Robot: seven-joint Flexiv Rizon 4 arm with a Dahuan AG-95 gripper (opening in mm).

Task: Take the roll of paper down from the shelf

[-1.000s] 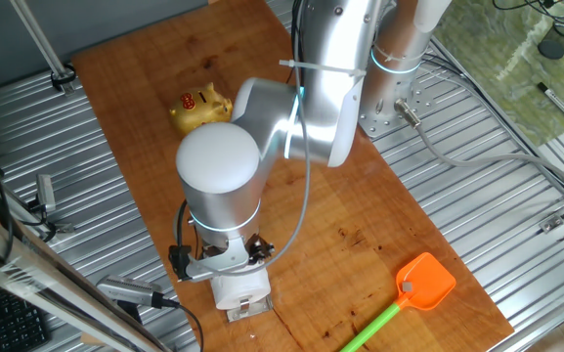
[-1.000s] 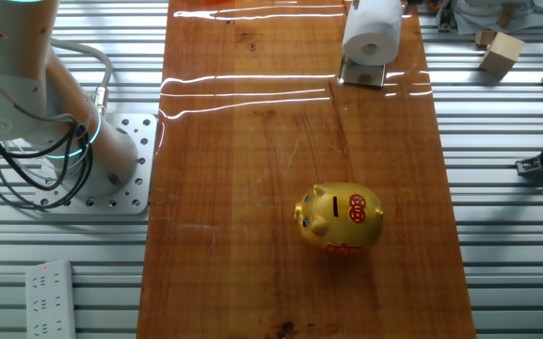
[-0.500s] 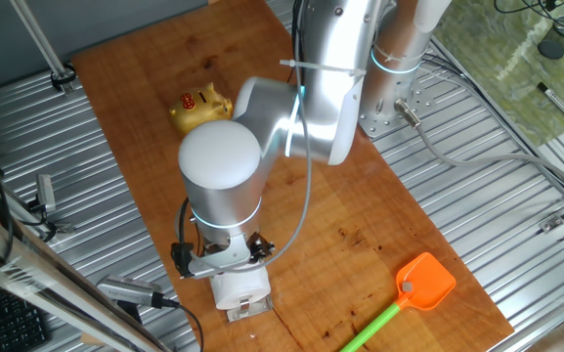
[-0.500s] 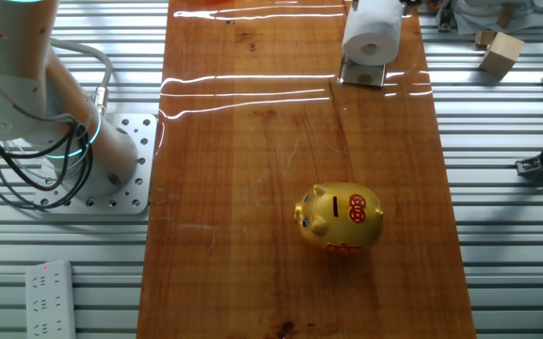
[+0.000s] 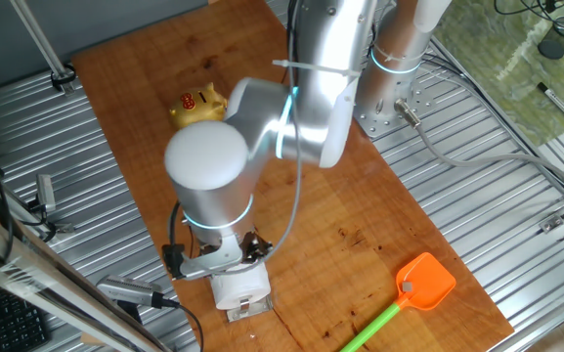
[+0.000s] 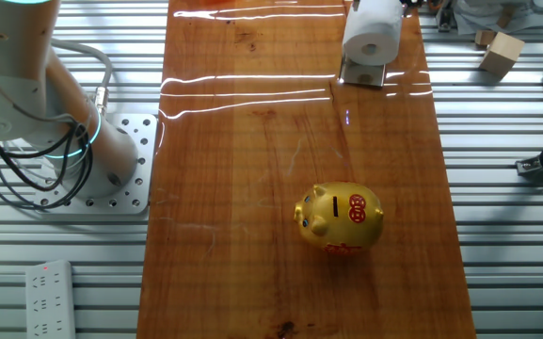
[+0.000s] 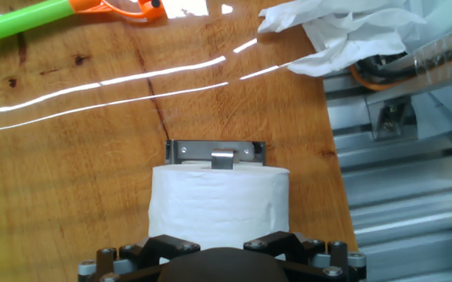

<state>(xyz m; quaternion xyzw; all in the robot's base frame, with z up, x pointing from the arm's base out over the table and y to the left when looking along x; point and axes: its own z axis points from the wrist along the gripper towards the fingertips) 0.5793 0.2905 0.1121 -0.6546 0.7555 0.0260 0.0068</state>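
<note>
The roll of paper [image 7: 219, 202] is white and sits on the small silvery shelf [image 7: 215, 150] near the table's edge. It also shows in one fixed view [image 5: 243, 288] under my wrist, and at the far end of the table in the other fixed view [image 6: 373, 33], hollow core facing the camera, on the shelf [image 6: 363, 73]. My gripper [image 7: 223, 244] hangs right over the roll. Its two black fingers [image 7: 171, 246] stand apart above the roll's near side, open, with nothing held. In one fixed view the gripper [image 5: 233, 276] is mostly hidden by my arm.
A gold piggy bank [image 6: 340, 217] stands mid-table, also seen behind my arm [image 5: 200, 106]. An orange toy shovel with a green handle [image 5: 420, 285] lies near the table's end. Crumpled white wrapping [image 7: 351, 31] lies off the table edge beside the shelf. My base [image 6: 111, 174] is bolted beside the table.
My arm's elbow and wrist have shifted a little to the left over the roll. The roll and shelf have not moved.
</note>
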